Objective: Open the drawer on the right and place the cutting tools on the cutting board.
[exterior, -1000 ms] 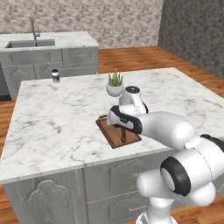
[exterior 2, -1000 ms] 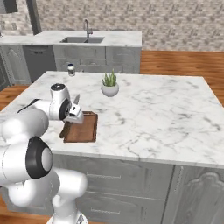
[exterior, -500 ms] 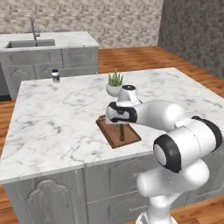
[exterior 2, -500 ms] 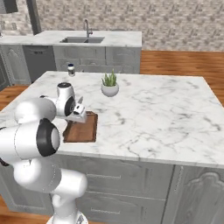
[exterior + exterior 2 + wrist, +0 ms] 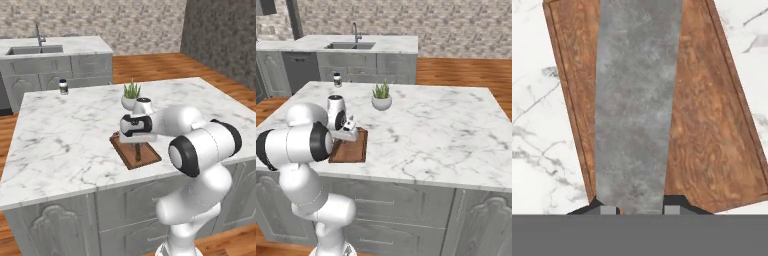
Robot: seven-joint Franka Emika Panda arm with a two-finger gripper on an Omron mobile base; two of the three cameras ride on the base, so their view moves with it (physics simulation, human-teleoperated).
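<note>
The cutting board point(image 5: 129, 156) is a reddish-brown wooden rectangle near the island's front edge, also seen as the cutting board point(image 5: 352, 151) and close up as the cutting board point(image 5: 712, 125). My gripper point(image 5: 137, 144) points down just above it, shut on a knife point(image 5: 138, 152), one of the cutting tools. In the hand view the knife's grey blade point(image 5: 634, 110) runs up from between my fingertips point(image 5: 672, 205) and lies lengthwise over the board. From the right side my gripper point(image 5: 352, 136) hovers over the board's far end. Grey drawer fronts point(image 5: 378, 201) under the counter sit flush.
A small potted plant point(image 5: 131, 97) stands just behind the board. A small jar point(image 5: 63, 86) sits at the island's far left corner. Behind the marble island point(image 5: 60, 145) runs a counter with a sink point(image 5: 35, 50). Wide bare marble point(image 5: 446, 130) lies right of the board.
The hand with the knife has shifted slightly left over the board, and the arm's elbow has swung up and forward. The grip has not changed.
</note>
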